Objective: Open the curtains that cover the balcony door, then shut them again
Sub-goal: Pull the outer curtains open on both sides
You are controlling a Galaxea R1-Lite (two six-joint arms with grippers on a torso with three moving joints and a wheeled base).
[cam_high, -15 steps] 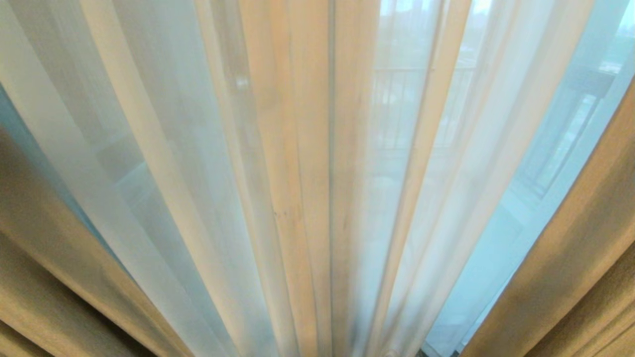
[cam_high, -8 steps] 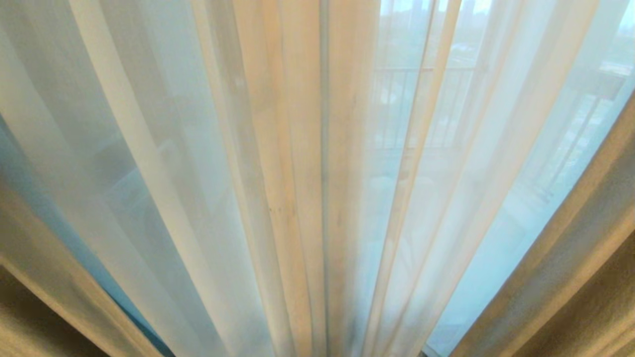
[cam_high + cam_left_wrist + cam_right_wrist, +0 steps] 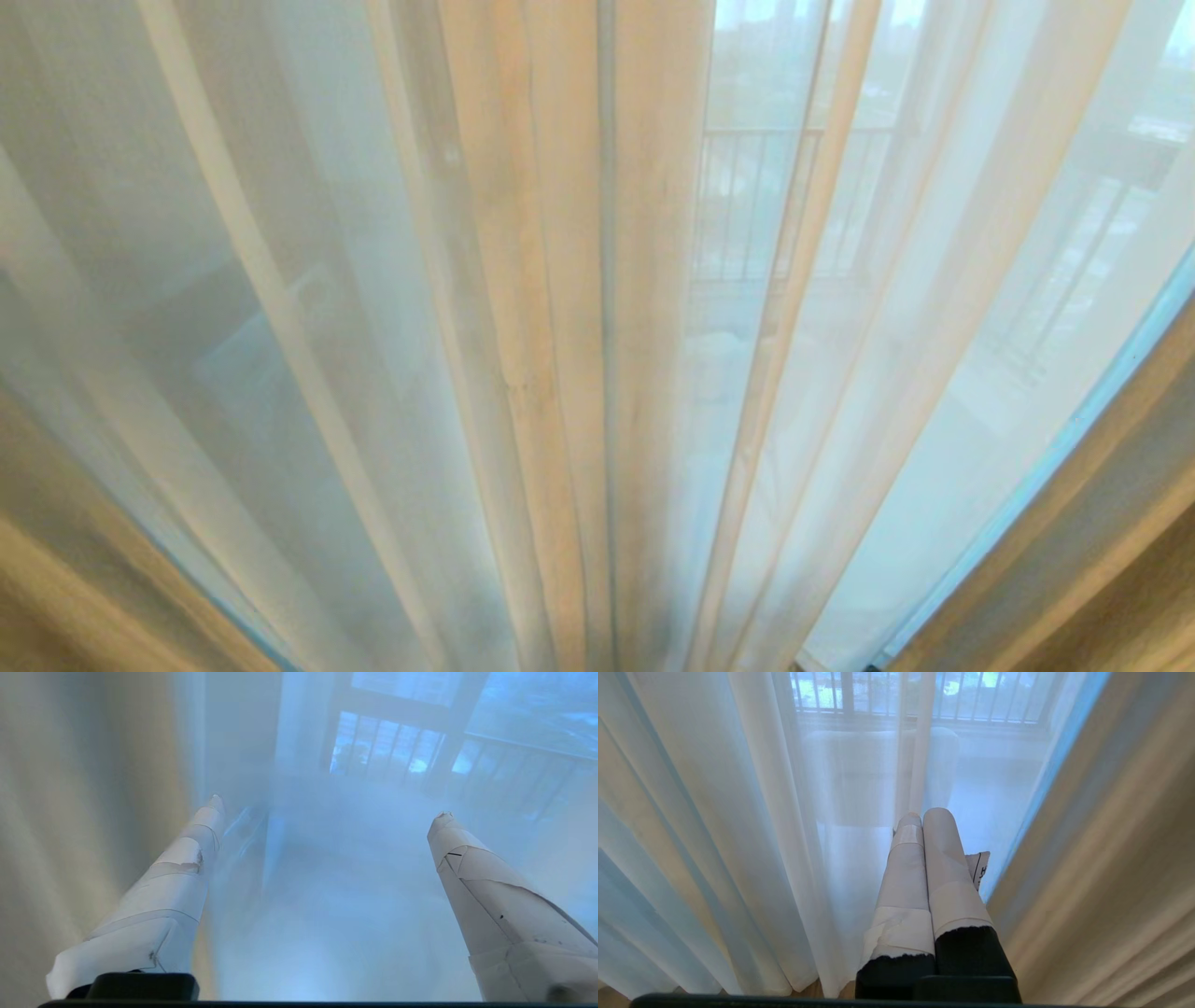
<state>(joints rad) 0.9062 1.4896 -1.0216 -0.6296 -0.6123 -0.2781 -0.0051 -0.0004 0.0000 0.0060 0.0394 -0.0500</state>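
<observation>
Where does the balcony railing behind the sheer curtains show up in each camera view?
Head view: railing, upper centre-right, behind the sheer curtains.
Left wrist view: railing near the top, beyond the open left hand.
Right wrist view: railing along the top edge.
Shared landmark: the sheer curtains.

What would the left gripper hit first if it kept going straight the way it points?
Probably the sheer curtains: the open left gripper faces hazy fabric, the balcony railing showing behind. Depth is unclear.
</observation>
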